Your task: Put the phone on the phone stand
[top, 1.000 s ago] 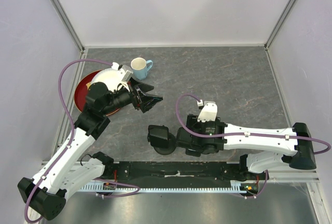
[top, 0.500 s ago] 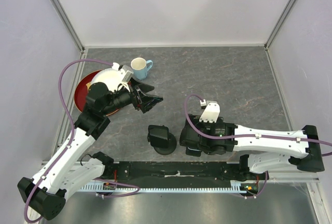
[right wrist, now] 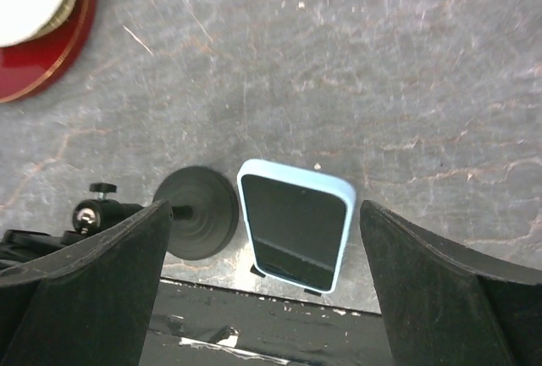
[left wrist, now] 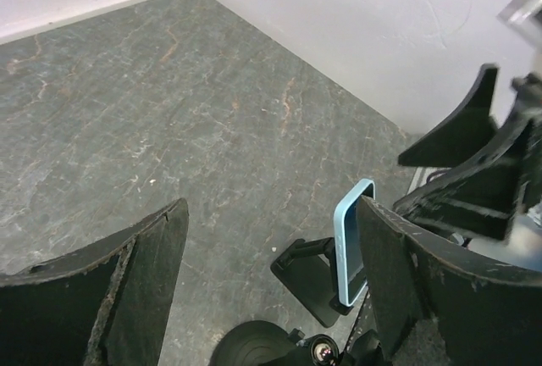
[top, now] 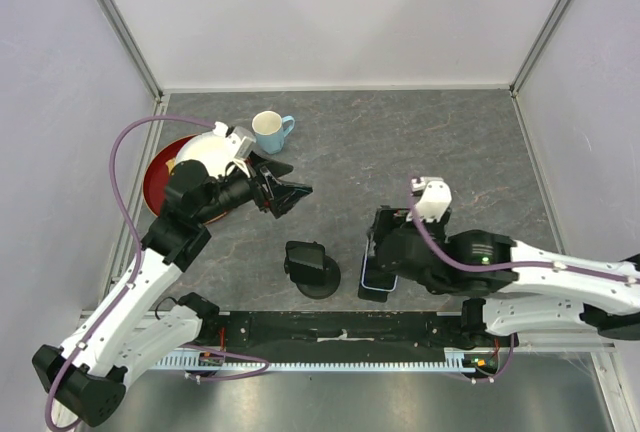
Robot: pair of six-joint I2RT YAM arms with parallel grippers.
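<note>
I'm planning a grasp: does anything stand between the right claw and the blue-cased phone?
Nothing visible does. The light-blue-cased phone sits in plain view ahead of the open right claw; the round black base lies beside it, not across.

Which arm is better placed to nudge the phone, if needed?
Right, probably. The right gripper, open, is close by the phone, framed between its fingers. The left gripper is farther off, near the cup.

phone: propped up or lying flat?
Propped up. In the left wrist view, the phone stands tilted on its lower edge, leaning against the black stand.
</note>
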